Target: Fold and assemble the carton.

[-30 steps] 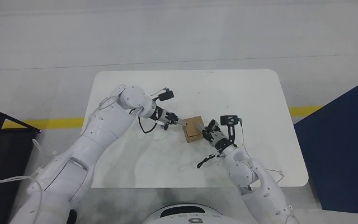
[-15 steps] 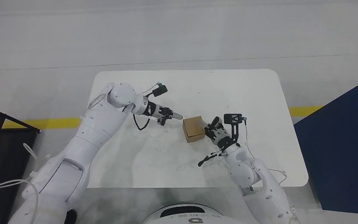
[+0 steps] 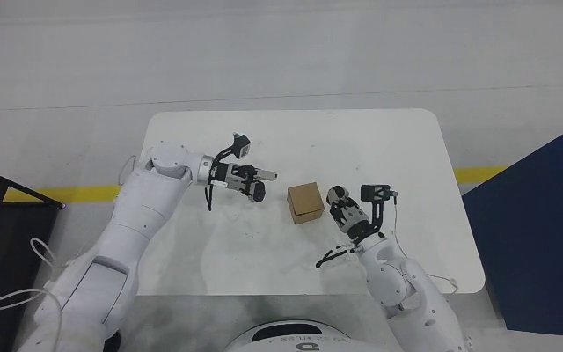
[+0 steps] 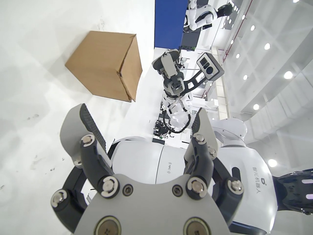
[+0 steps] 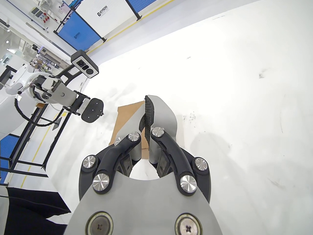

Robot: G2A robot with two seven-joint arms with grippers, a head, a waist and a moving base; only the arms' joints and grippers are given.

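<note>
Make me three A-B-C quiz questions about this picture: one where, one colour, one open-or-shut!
1. Where is the carton?
A) in a gripper
B) on the table, between the left gripper and right gripper
C) on the floor
2. What colour is the carton?
A) brown
B) blue
C) green
3. The left gripper is:
A) shut on the carton
B) shut, empty
C) open
Answers: 1 B, it stands free between them; 2 A, brown card; 3 C, fingers spread apart.
</note>
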